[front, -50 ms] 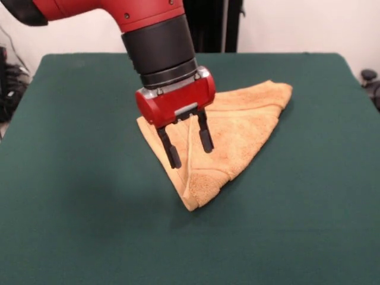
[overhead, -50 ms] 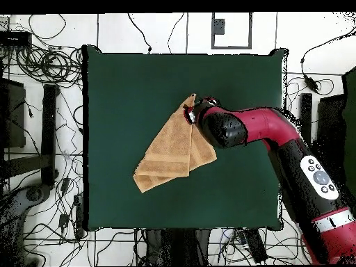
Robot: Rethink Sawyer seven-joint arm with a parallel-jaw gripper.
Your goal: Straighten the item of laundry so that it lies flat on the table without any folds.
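**Open jaws above a folded towel**

The main risk here is a bad grasp. The towel (front, -50 ms: pixel 228 133) lies folded over on itself in a rough triangle, so several layers sit on top of each other near its pointed corner. If the jaws close on all layers together, a pull would probably drag the whole bundle across the surface (front, -50 ms: pixel 89 208) and the fold would remain. A pull along the fold line, and not away from it, could also make new wrinkles.

The gripper (front, -50 ms: pixel 189 147) has its two black fingers (front, -50 ms: pixel 168 148) spread apart, with a clear gap between them, and nothing is held. In the front view they hang over the left part of the towel, near the long fold edge. I cannot tell if the tips touch the cloth.

The towel is around the middle of the surface, well away from every edge.
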